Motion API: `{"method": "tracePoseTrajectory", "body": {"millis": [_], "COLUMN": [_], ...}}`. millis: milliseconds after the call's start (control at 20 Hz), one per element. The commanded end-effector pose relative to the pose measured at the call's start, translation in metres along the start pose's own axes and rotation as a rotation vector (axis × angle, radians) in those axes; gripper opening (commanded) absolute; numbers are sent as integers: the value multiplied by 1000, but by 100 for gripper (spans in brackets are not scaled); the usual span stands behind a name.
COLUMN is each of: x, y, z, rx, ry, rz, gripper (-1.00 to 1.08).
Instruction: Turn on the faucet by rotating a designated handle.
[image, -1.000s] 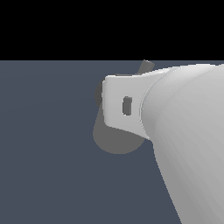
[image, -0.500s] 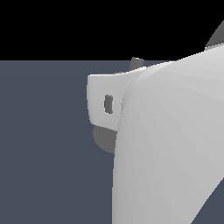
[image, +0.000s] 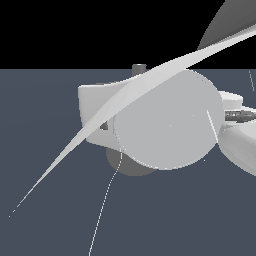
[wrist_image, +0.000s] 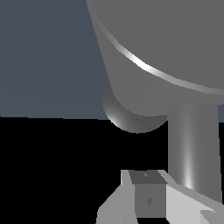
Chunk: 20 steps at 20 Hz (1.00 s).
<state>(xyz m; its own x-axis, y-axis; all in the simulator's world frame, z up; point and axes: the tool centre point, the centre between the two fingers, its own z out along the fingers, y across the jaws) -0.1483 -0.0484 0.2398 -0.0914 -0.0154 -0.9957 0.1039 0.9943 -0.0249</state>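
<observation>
Flat slate-blue floor (image: 40, 150), black backdrop.

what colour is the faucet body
Plain matte grey, with a darker grey round base. The faucet shows best in the wrist view.

The arm (image: 165, 120) filled the exterior view in pale, matte white, all smooth rounded shells, with a big flat disc-like face at the middle. A boxy white housing (image: 92, 117) jutted toward the exterior view's left, carrying a small dark recess. At the exterior view's right edge, a dark grey, ridged metal fitting (image: 241, 116) sat between white shells. In the wrist view, the gripper (wrist_image: 151, 203) showed light grey angular fingers and a darker grey block with a small diamond mark.
</observation>
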Motion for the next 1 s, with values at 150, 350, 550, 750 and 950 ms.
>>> {"method": "tracePoseTrajectory", "body": {"millis": [150, 350, 550, 750, 950], "x": [3, -2, -7, -12, -16], "y": [12, 28, 43, 57, 71], "z": [4, 3, 2, 1, 0], "rx": [-2, -16, -28, -41, -53], "ry": [7, -9, -23, -37, -51], "rz": [7, 11, 15, 19, 23], "gripper": [-100, -100, -100, -100, -100]}}
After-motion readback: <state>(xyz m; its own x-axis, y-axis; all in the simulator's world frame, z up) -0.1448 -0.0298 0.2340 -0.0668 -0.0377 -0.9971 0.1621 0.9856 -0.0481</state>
